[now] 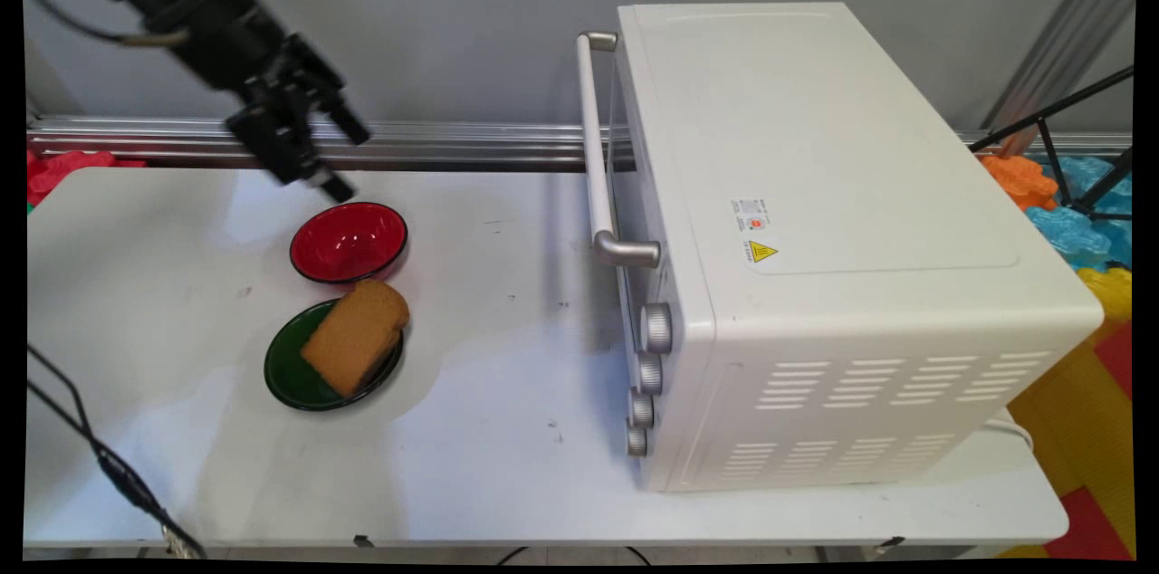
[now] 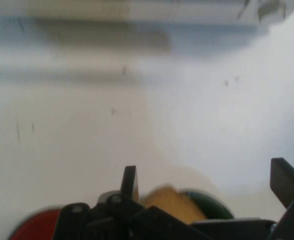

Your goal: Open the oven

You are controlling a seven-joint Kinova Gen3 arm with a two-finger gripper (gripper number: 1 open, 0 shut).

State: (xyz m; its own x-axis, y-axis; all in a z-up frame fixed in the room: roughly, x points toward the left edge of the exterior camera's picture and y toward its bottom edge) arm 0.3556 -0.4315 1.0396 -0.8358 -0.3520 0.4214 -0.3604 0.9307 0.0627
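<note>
Bread (image 1: 355, 335) on green plate (image 1: 290, 375)

Hand view: red bowl (image 2: 34, 225), bread (image 2: 172, 202), green plate (image 2: 209, 207) cut off, blurred.

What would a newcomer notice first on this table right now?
The big white oven dominates the table's right half, its door shut and its handle facing left. Left of it, a slice of bread lies on a green plate, with an empty red bowl just behind. The black end effector hangs open above the bowl's far rim, holding nothing.
</note>
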